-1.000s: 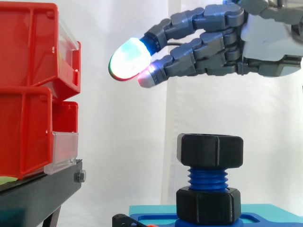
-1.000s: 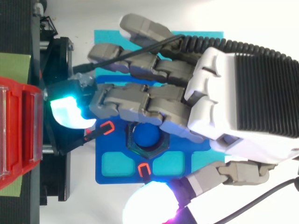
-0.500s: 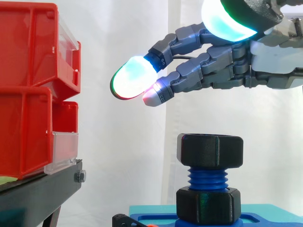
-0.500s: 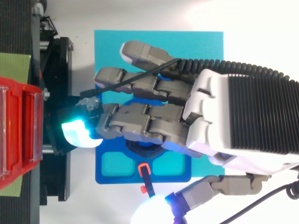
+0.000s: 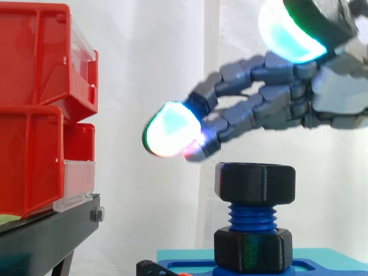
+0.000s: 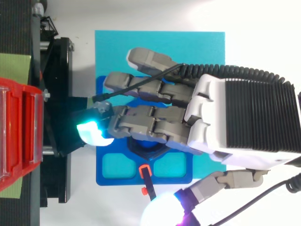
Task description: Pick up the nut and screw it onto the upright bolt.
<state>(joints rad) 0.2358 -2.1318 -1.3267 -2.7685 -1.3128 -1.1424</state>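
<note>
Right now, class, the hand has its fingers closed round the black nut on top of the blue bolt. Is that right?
No. The hand is open, its fingers stretched out above the black nut, not closed round it; the side view shows a gap between them. The nut does sit on top of the blue bolt.
</note>
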